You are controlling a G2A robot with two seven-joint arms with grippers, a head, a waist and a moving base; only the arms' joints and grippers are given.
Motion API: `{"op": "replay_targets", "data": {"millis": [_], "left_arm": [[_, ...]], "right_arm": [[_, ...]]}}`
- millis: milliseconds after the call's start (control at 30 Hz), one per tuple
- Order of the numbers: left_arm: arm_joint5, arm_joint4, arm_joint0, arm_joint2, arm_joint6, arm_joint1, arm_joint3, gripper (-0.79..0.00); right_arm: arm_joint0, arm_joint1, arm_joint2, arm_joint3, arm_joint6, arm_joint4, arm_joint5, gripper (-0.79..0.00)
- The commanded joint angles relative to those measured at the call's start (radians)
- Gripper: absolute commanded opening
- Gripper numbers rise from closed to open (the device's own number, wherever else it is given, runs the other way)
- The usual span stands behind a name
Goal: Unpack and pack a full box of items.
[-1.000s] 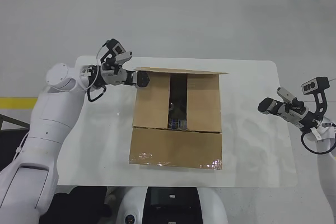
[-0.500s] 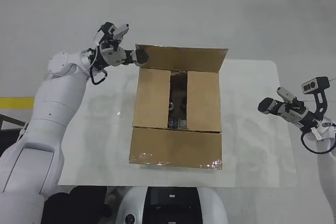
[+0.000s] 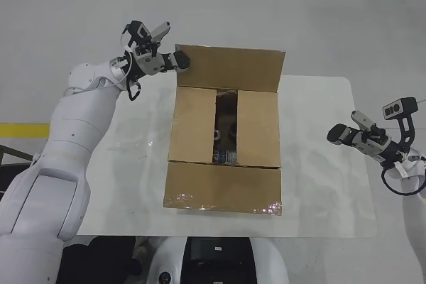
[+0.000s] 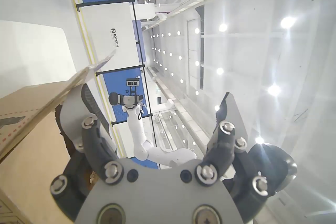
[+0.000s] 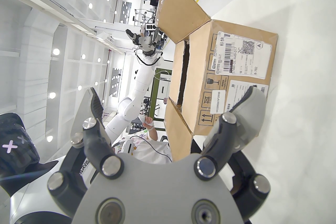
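Note:
A brown cardboard box (image 3: 224, 153) stands mid-table. Its two side flaps lie nearly shut, and a narrow gap (image 3: 226, 135) between them shows dark items inside. The near flap (image 3: 224, 188) is folded out flat toward the front. The far flap (image 3: 231, 69) leans outward past the table's far edge. My left gripper (image 3: 179, 62) is open at that flap's left corner, and one finger (image 4: 88, 101) rests against the cardboard edge (image 4: 78, 78). My right gripper (image 3: 334, 133) hangs open and holds nothing, right of the box (image 5: 236, 57) and apart from it.
The white table (image 3: 326, 192) has bare room left and right of the box. The box's labelled side (image 5: 239, 54) faces the right gripper. Grey floor lies beyond the table, with a yellow line (image 3: 14, 130) at the left.
My left gripper has moved toward the far side, pushing the far flap from nearly upright to leaning outward. The right arm has stayed still.

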Motion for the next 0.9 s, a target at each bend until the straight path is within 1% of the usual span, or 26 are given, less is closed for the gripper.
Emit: {"op": "replay_targets", "data": {"millis": [0,400,433,533,700,867], "left_arm": [[0.002,-0.001,0.000,0.000,-0.001,0.000,0.000,0.000],[0.002,-0.001,0.000,0.000,-0.001,0.000,0.000,0.000],[-0.001,0.006,0.008,0.000,0.024,0.000,-0.008,0.000],[-0.026,0.045,0.039,0.000,0.123,0.002,-0.073,0.000],[-0.042,0.090,0.078,-0.012,0.193,0.008,-0.157,0.000],[-0.001,0.140,0.084,-0.013,0.312,0.005,-0.186,0.000]], "right_arm": [[0.000,0.000,0.000,0.000,0.000,0.000,0.000,0.000],[0.000,0.000,0.000,0.000,0.000,0.000,0.000,0.000],[0.000,0.000,0.000,0.000,0.000,0.000,0.000,0.000],[0.000,0.000,0.000,0.000,0.000,0.000,0.000,0.000],[0.000,0.000,0.000,0.000,0.000,0.000,0.000,0.000],[0.000,0.000,0.000,0.000,0.000,0.000,0.000,0.000]]}}
